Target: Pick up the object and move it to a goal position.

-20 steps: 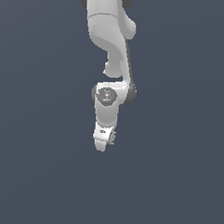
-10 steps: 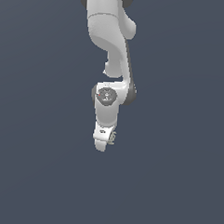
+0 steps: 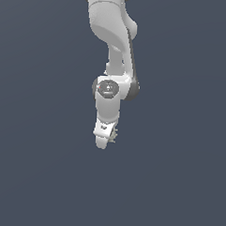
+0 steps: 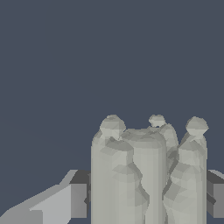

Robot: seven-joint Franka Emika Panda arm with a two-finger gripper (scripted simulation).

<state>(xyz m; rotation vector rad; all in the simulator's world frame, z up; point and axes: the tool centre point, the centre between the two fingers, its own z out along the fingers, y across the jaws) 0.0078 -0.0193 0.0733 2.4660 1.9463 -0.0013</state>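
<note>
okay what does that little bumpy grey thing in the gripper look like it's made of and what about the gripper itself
The object: pale grey-beige, matte and coarsely faceted, with rounded knobs at its end. It could be stone, plaster or unglazed clay, though a simulator render leaves that open. The gripper: smooth white shell with soft shading, like painted plastic or metal. Its finger pads look dark grey and dull, perhaps rubber.

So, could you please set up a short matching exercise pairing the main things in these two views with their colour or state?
Things:
1. object
2. tool
3. arm's wrist joint disc
4. background surface

Descriptions:
A. dark slate blue, plain
B. pale grey-beige, lumpy and ridged
C. grey with a small red mark
D. white, with the object between its fingers

Pairs: 1-B, 2-D, 3-C, 4-A
</note>
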